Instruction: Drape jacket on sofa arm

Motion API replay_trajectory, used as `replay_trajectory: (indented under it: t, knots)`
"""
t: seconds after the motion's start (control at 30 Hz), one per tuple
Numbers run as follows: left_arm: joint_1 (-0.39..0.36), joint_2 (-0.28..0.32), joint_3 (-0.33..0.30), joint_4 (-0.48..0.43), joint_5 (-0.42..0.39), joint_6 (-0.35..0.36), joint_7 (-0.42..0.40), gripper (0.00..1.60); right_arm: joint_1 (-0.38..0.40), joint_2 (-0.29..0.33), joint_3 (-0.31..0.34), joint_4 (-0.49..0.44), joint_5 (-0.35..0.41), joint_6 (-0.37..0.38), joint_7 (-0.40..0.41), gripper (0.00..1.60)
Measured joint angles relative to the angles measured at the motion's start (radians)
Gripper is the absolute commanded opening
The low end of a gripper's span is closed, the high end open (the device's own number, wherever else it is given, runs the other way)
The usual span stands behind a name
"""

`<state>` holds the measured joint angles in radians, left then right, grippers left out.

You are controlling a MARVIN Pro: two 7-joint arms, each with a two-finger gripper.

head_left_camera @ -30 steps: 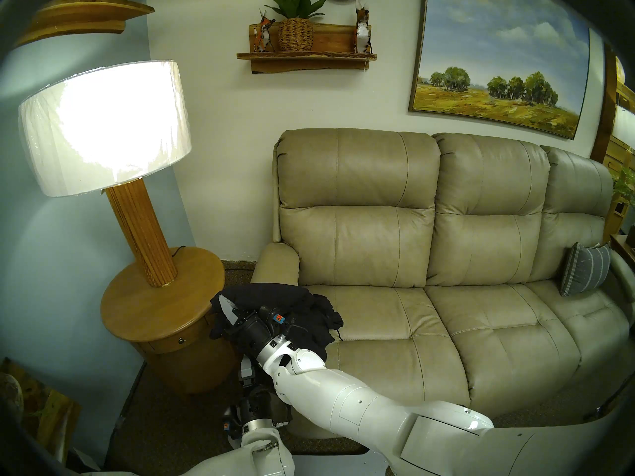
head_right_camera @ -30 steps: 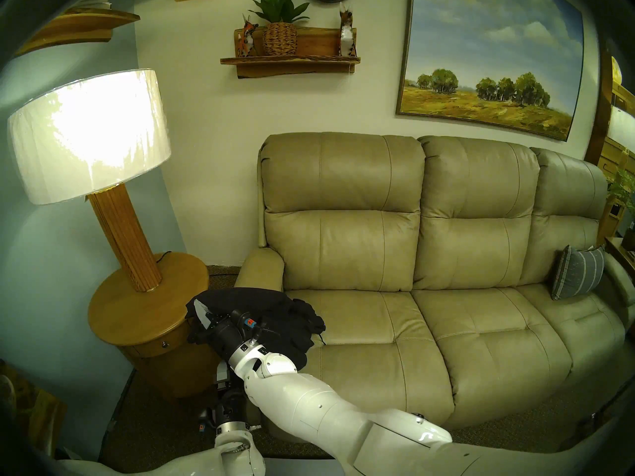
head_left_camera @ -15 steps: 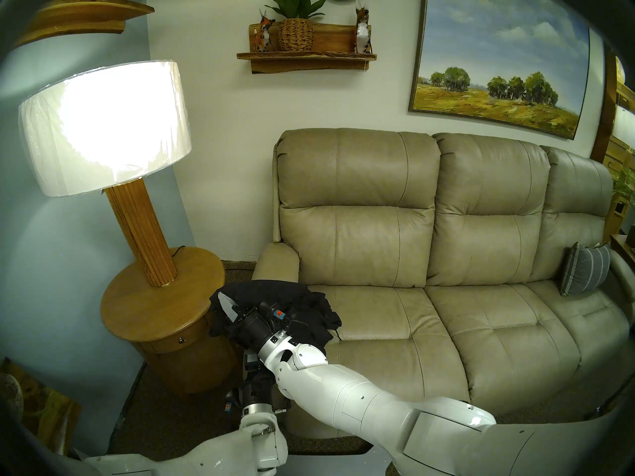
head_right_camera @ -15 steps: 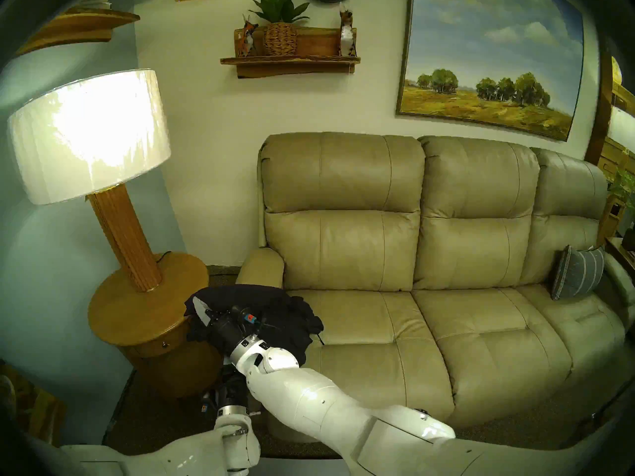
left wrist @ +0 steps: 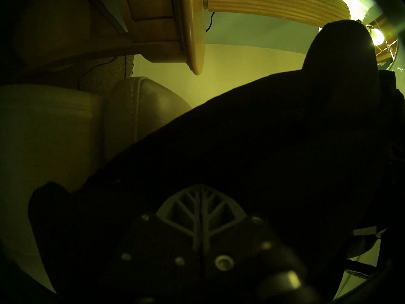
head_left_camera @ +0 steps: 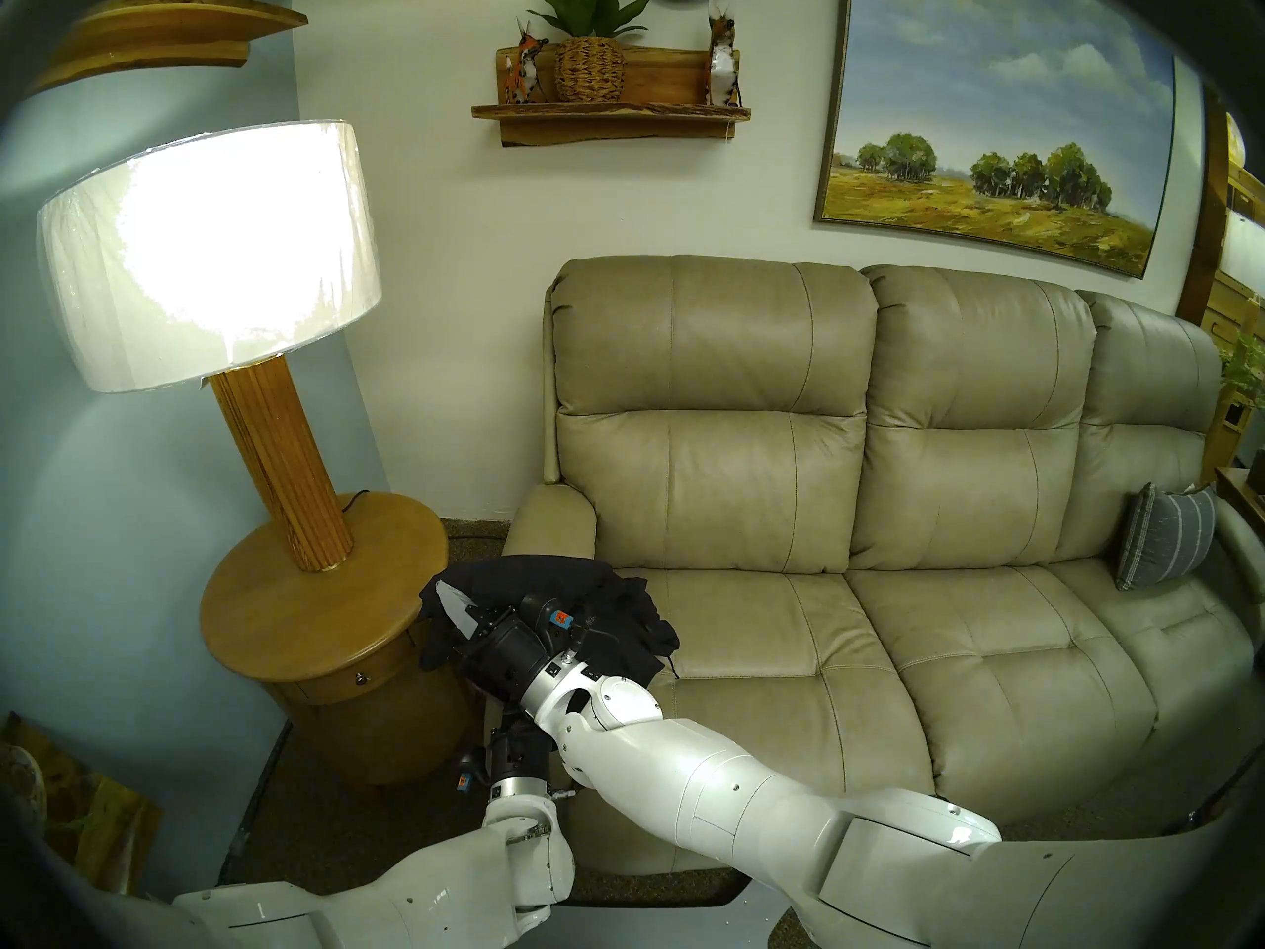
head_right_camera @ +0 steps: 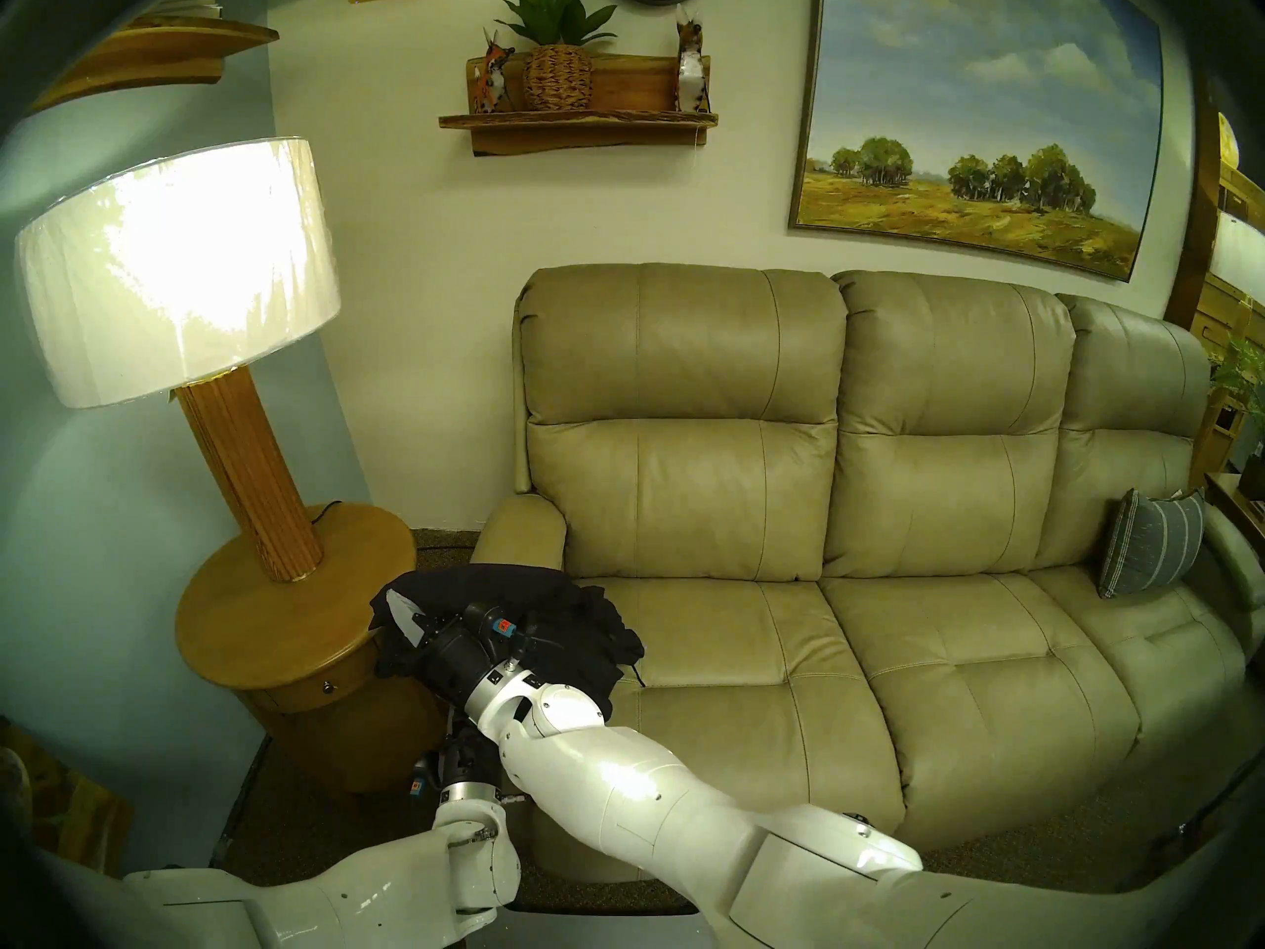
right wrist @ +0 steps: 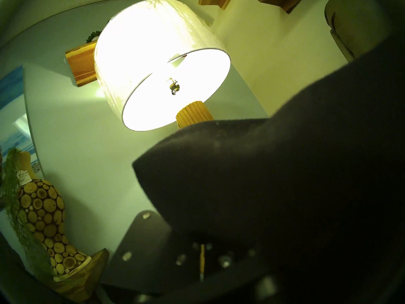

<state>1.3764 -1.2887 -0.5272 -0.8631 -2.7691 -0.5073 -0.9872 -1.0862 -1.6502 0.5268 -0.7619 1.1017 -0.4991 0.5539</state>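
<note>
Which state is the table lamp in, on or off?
On. The lamp's shade glows brightly, and the right wrist view shows its lit underside.

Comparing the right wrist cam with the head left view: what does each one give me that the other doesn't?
Only the right wrist view shows the underside of the lit lampshade, looking up into it, and a vase covered in wood slices on the wall side. Only the head view shows the whole sofa, the sofa arm with its rear part bare, the round table, the striped cushion and both arms. Both show the jacket and the lamp; both show the right gripper closed on the jacket.
</note>
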Motion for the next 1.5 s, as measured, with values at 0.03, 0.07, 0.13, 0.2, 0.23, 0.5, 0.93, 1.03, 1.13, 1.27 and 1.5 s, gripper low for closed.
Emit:
replay_trajectory:
  t: [0.03,0.07,0.13,0.2,0.23,0.5,0.93,1.03,1.13,1.27,1.5]
  knots:
    - [-0.006,-0.001,-0.006,-0.001,0.0,0.001,0.0,0.0,0.0,0.005,0.002,-0.011,0.0,0.001,0.0,1.6]
    - [-0.008,-0.001,-0.009,-0.002,-0.001,0.001,0.0,0.0,0.0,0.007,0.004,-0.017,0.0,0.001,0.001,1.6]
    - [-0.018,0.0,-0.019,-0.007,-0.001,0.0,-0.001,0.0,0.002,0.011,0.008,-0.039,-0.001,0.0,0.005,1.6]
    - [-0.032,0.001,-0.034,-0.018,-0.001,-0.002,-0.002,0.0,0.005,0.02,0.016,-0.069,-0.003,-0.006,0.012,1.6]
    - [-0.037,0.002,-0.039,-0.022,-0.001,-0.003,-0.002,0.0,0.006,0.024,0.02,-0.079,-0.003,-0.008,0.013,1.6]
    - [-0.104,0.017,-0.119,-0.061,-0.03,-0.037,0.007,0.0,0.0,0.107,0.081,-0.185,0.004,-0.048,0.026,1.6]
    - [-0.193,0.023,-0.211,-0.052,-0.094,-0.122,0.119,0.0,-0.1,0.273,0.205,-0.316,0.035,-0.107,0.045,1.6]
    - [-0.22,0.027,-0.232,-0.024,-0.107,-0.15,0.147,0.0,-0.138,0.312,0.222,-0.341,0.045,-0.115,0.053,1.6]
    - [-0.243,0.03,-0.25,0.012,-0.113,-0.179,0.175,0.0,-0.18,0.353,0.233,-0.365,0.058,-0.122,0.064,1.6]
    - [-0.259,0.031,-0.263,0.065,-0.113,-0.208,0.208,0.0,-0.229,0.401,0.237,-0.384,0.071,-0.127,0.077,1.6]
    - [-0.262,0.037,-0.284,0.17,-0.113,-0.24,0.273,0.0,-0.323,0.488,0.237,-0.403,0.097,-0.134,0.099,1.6]
